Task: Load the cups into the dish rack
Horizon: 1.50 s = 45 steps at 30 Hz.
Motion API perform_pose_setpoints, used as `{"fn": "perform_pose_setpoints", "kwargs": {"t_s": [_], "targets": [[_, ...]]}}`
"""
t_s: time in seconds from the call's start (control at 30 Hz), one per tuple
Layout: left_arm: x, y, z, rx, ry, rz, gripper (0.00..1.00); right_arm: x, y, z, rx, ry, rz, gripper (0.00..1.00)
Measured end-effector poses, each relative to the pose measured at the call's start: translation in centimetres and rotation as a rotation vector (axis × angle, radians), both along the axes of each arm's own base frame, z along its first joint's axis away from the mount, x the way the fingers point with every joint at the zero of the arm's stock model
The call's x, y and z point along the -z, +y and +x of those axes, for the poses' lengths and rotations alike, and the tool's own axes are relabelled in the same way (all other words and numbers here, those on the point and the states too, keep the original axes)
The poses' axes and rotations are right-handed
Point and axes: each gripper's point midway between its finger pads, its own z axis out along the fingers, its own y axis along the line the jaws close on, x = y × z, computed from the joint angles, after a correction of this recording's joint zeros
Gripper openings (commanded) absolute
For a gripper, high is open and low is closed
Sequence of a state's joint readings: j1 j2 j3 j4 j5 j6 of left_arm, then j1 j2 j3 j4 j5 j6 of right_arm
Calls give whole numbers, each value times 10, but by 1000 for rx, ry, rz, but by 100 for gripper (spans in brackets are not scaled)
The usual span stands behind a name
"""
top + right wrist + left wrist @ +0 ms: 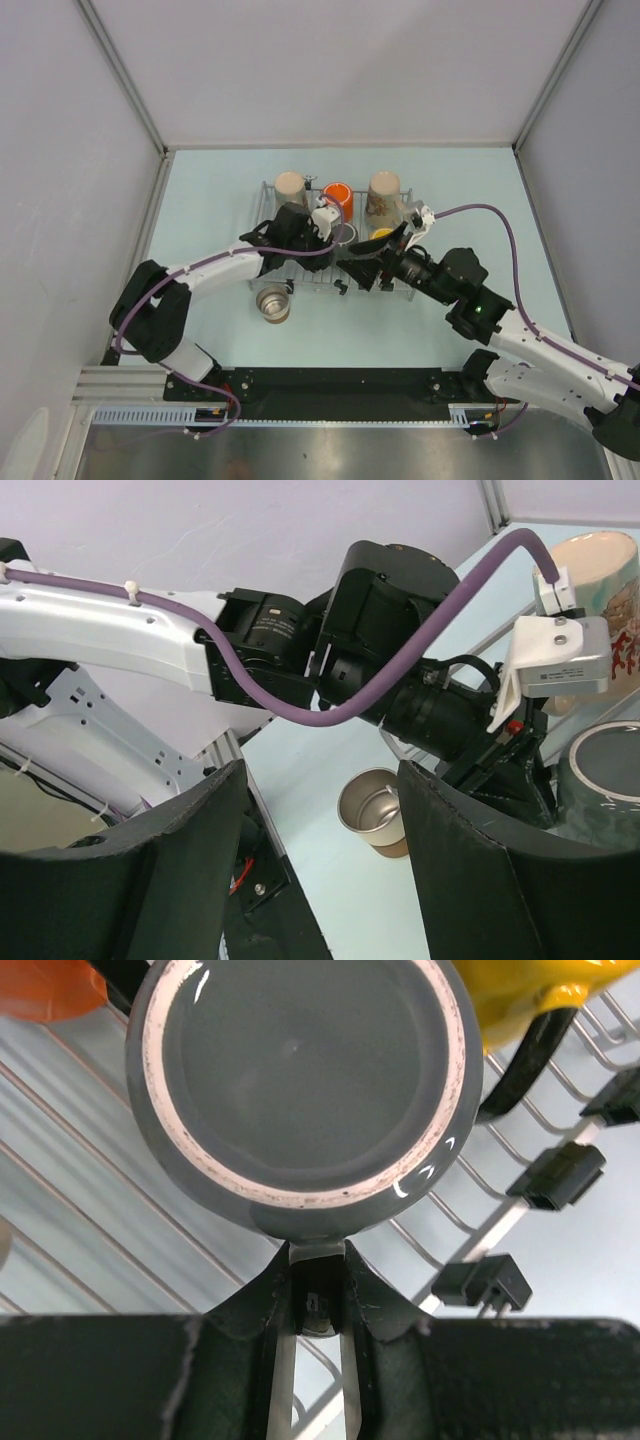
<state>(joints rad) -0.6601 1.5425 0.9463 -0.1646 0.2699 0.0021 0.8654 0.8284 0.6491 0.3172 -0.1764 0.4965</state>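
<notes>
While the dark grey mug (300, 1080) sits upside down on the wires of the dish rack (100, 1210), it is crowded: the orange mug (45, 990) stands just beyond it and the yellow mug (530, 990) just to its right. The left end effector (318, 1255) is clenched on the grey mug's handle from the near side. The steel cup (272, 303) waits upright on the tabletop (210, 200), just near the rack's left corner, not yet loaded.

The main risk is in letting go. If a finger snags the handle as the end effector backs off, the mug could skid on the wires or knock the yellow mug. The two wrists are also close enough to collide.

The left arm folds out to the left, its forearm running right to the rack's middle. The right end effector (372, 265) is released and empty, fingers spread wide, over the rack's near right part, its arm reaching in from the near right.
</notes>
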Motion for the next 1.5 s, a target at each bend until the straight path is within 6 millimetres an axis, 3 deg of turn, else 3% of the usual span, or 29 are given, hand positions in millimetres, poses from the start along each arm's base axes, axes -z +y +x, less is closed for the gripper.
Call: {"fn": "perform_pose_setpoints", "kwargs": {"t_s": [0.23, 0.27, 0.4, 0.6, 0.8, 0.9, 0.93, 1.07, 1.2, 1.33, 1.4, 1.5], "targets": [[3, -14, 18, -3, -25, -16, 2, 3, 0, 1, -6, 3, 0, 67], [3, -15, 19, -1, -28, -18, 18, 4, 0, 1, -5, 4, -1, 67], [4, -17, 19, 11, -39, -11, 37, 5, -2, 4, 0, 8, -2, 67], [5, -15, 17, 19, -57, 11, 51, 5, -5, 9, 17, 8, -2, 66], [1, -4, 12, 10, -83, 29, 52, 5, -7, 11, 25, 9, -3, 71], [-5, 0, 10, 9, -100, 31, 60, 7, -7, 11, 27, 12, -5, 79], [-8, 2, 9, 7, -107, 32, 67, 8, -7, 12, 29, 10, -12, 79], [-38, 13, 1, 6, -166, 18, 80, 26, -3, 21, 51, 43, -84, 71], [-113, 31, -8, -18, -339, -68, 83, 50, 9, 36, 79, 90, -214, 70], [-173, 68, -9, -116, -513, -120, 83, 67, 37, 24, 35, 79, -341, 67], [-181, 93, 0, -199, -542, -109, 82, 75, 55, 12, -7, 58, -406, 66], [-165, 131, 16, -316, -520, -53, 82, 88, 75, -8, -71, 24, -489, 64]]}}
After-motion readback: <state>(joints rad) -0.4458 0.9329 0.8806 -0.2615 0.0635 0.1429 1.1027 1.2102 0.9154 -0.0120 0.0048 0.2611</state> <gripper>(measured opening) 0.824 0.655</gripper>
